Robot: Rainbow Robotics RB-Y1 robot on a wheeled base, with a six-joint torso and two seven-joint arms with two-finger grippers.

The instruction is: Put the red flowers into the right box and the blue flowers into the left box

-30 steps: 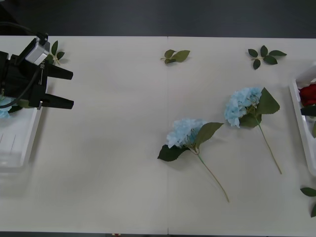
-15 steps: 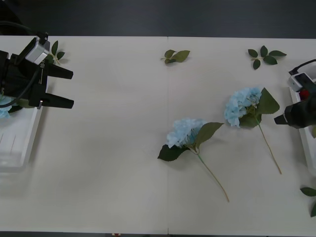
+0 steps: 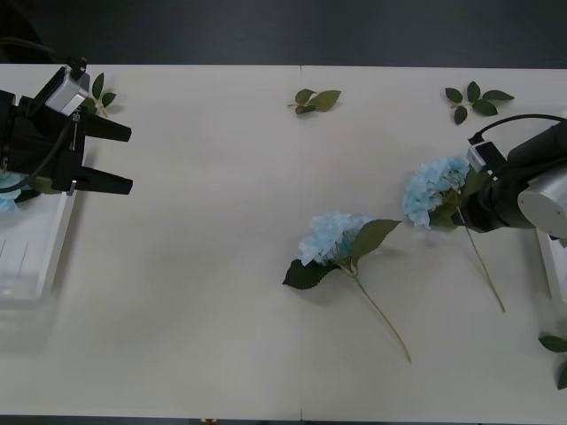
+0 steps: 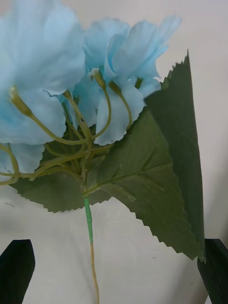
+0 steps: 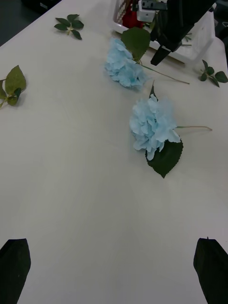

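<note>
Right gripper (image 3: 462,211): jaws wide, nothing held. In its wrist view the black fingertips (image 4: 16,266) straddle the stem of a blue flower (image 4: 71,85), leaf between them, no contact visible. In the front view it sits at 3 o'clock on the table (image 3: 195,266), right over the leaf and upper stem of that blue flower (image 3: 434,190); the arm hides part of the leaf.

Left gripper (image 3: 120,159): jaws wide, empty, parked at 9 o'clock over the inner edge of the left box (image 3: 31,252). Arm body covers most of the box's far end; a bit of pale blue bloom shows at the frame edge behind it.

Second blue flower (image 3: 332,237) lies near table centre, stem pointing toward 5 o'clock, well apart from both grippers.

Right box (image 3: 547,266) is cut off by the 3 o'clock frame edge, mostly hidden by the right arm. In the left wrist view a red flower (image 5: 129,18) shows in it, partly blocked by the right gripper.

Loose leaf sprigs (image 3: 317,99) at 12 and 1 o'clock.

No readable writing or labels.
</note>
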